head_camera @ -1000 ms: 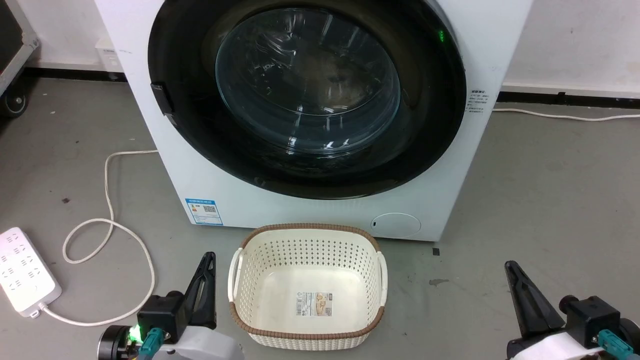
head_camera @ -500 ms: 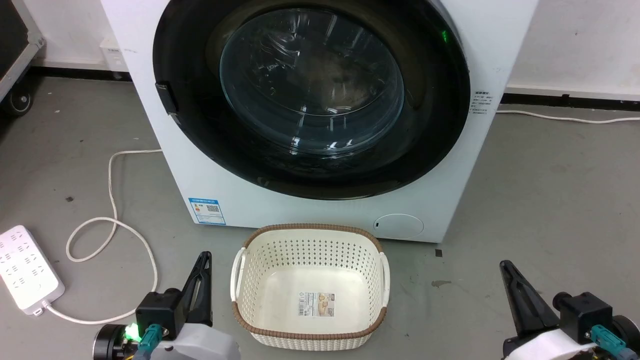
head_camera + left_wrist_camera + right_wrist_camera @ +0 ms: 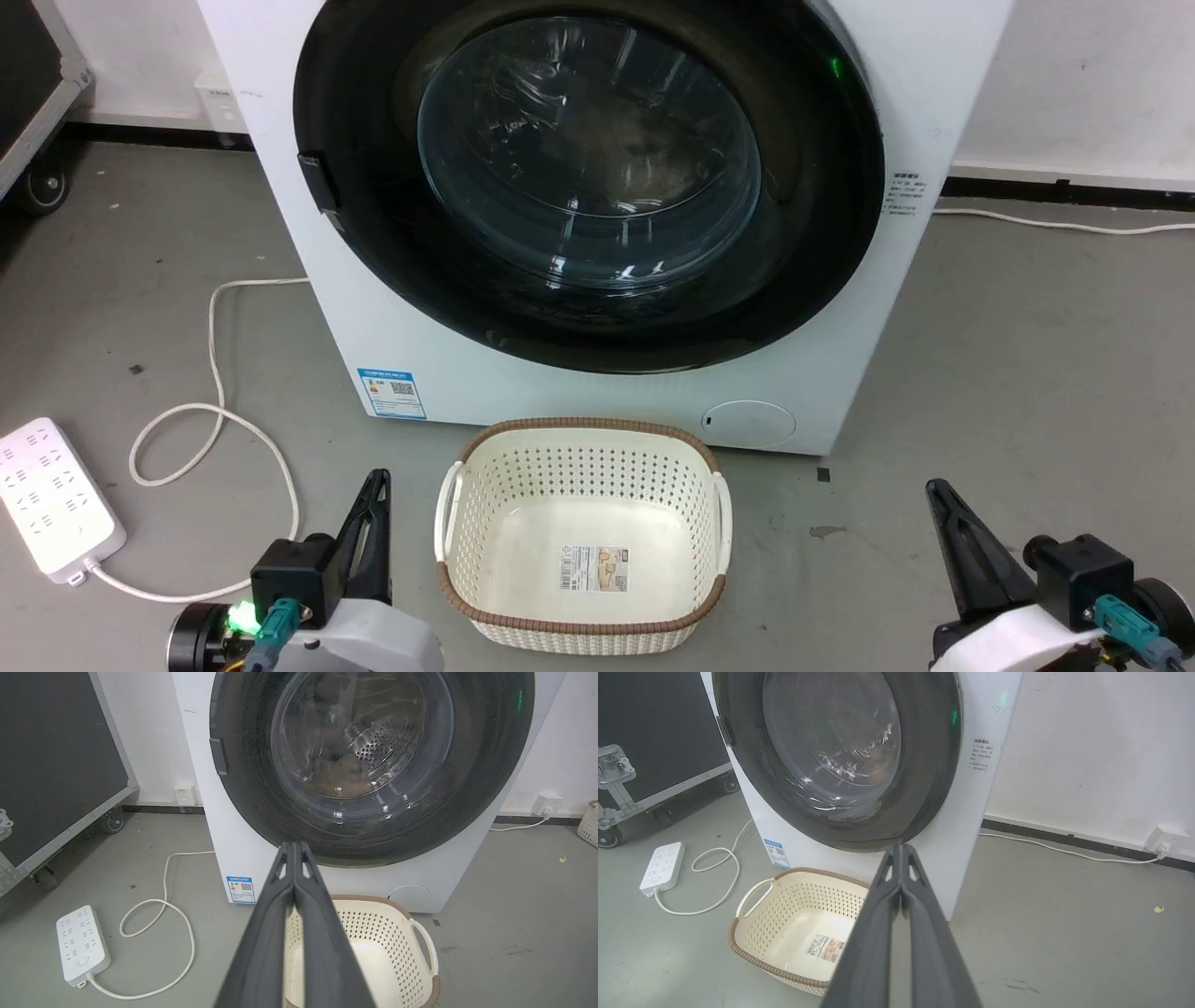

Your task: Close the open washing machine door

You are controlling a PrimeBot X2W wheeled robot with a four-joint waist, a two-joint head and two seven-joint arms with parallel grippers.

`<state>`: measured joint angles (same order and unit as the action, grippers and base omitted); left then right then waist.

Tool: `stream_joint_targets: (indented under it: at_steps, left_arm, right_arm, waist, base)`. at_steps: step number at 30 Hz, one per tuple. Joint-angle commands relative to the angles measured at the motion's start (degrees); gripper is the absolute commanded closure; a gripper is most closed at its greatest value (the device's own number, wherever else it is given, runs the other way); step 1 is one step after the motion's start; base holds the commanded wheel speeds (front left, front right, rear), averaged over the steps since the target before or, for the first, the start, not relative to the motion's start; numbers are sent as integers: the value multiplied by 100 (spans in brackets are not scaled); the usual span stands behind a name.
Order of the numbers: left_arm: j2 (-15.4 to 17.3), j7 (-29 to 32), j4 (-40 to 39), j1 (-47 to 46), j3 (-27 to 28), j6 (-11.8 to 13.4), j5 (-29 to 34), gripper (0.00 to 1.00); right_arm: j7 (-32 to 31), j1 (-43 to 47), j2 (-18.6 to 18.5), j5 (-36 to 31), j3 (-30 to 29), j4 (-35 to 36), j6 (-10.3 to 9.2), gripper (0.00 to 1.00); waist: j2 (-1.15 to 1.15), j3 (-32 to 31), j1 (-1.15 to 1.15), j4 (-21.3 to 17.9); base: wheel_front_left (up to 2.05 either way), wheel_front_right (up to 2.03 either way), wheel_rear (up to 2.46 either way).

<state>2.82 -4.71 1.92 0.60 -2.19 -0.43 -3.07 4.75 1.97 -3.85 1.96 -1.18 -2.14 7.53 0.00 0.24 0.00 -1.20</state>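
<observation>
My left tool (image 3: 376, 481) sits at 7 o'clock in the head view and my right tool (image 3: 934, 490) at 5 o'clock. Each has its two dark fingers pressed together on nothing, well apart from the machine. At 12 o'clock the large round washing machine door (image 3: 588, 177), a glossy black rim around a bulging clear glass window, appears flush in the front of the white boxy front-loading washing machine (image 3: 448, 364). A cream perforated plastic basket (image 3: 583, 423) with a brown rim stands on the grey floor (image 3: 1008, 373) at 6 o'clock, between my tools. A white power strip (image 3: 56, 504) lies at 8 o'clock.
</observation>
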Motion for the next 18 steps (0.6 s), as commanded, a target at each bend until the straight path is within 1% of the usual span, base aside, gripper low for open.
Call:
stream_joint_targets:
  at_steps: [1, 18]
  left_arm:
    - [4, 32, -31, -38, 32, 23, 60, 100]
    - [5, 230, -104, -48, 116, 32, 172, 100]
  right_arm:
    - [-33, -94, 27, -41, 15, 51, -3, 100]
    - [-233, -140, 59, -111, 62, 125, -4, 100]
  waist:
    - [0, -1, 0, 4]
    - [0, -11, 0, 56]
  base:
    - [0, 0, 0]
    - [0, 0, 0]
